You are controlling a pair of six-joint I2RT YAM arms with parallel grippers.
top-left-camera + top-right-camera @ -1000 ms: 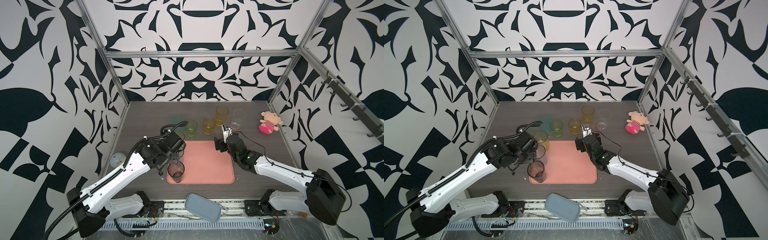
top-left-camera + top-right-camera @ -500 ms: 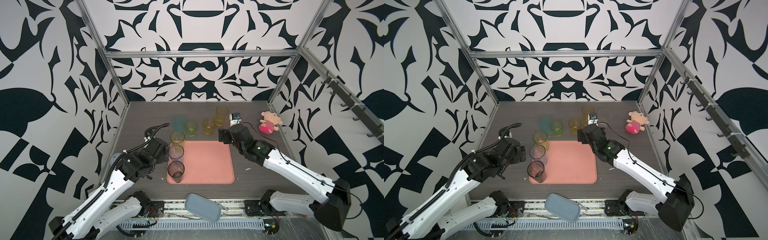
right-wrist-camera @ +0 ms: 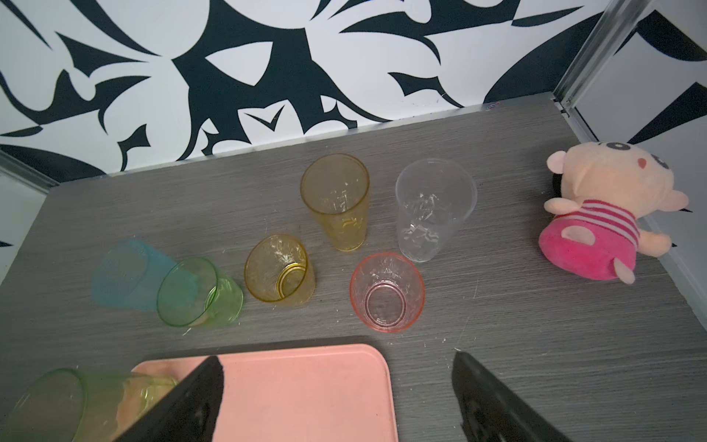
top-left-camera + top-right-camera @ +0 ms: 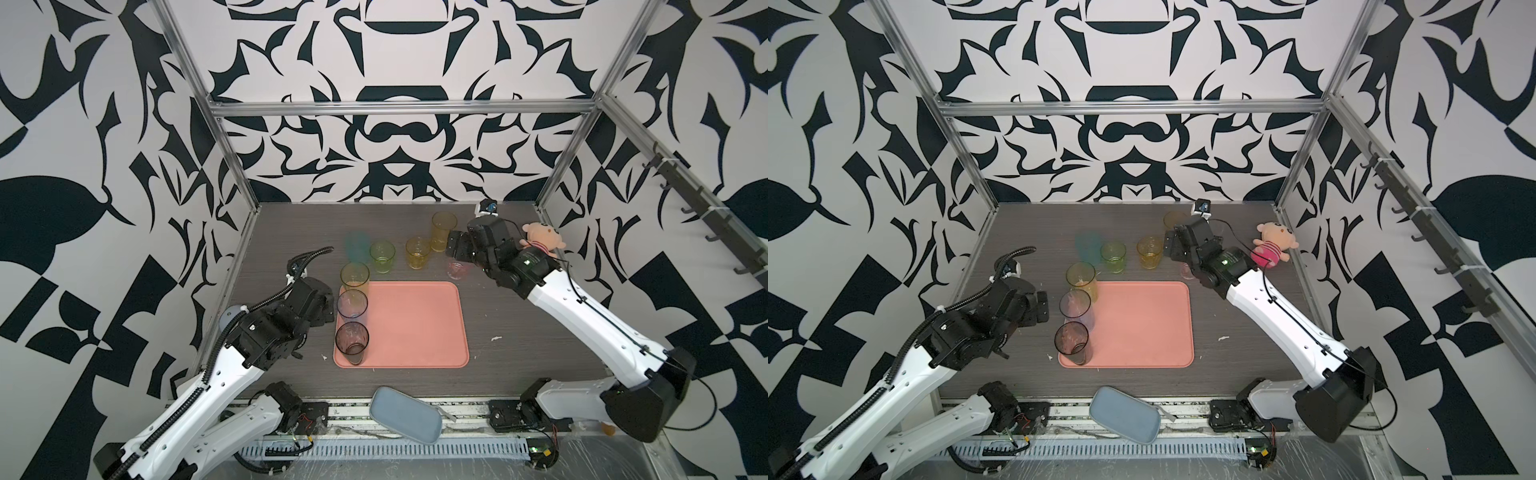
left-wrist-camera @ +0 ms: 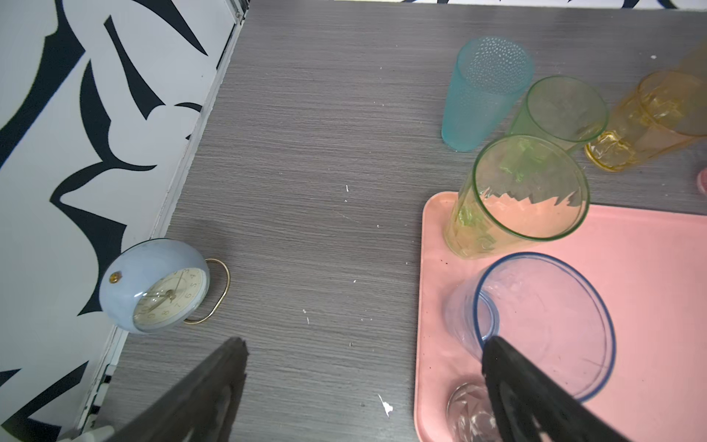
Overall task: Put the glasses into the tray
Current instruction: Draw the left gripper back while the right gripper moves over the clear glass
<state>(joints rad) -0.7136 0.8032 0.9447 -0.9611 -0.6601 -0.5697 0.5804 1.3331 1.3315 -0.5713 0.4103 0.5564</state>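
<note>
Left hand (image 5: 363, 344) wide open, empty, beside three tall tinted tumblers (image 4: 352, 303) on salmon-pink flat tray's (image 4: 415, 324) 9 o'clock edge: nudge could topple them. Right hand (image 3: 336, 359) open, empty, by short pink tumbler (image 3: 386, 292) at 1 o'clock; may clip tall clear tumbler (image 3: 434, 210).

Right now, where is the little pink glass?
The pink glass stands on the table, right of the middle in a top view, just past the salmon tray's far right corner, with the short amber glass to its left.

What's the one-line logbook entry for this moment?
tray: three glasses along left edge | table: six glasses | left gripper: open, empty | right gripper: open, near pink glass
</note>
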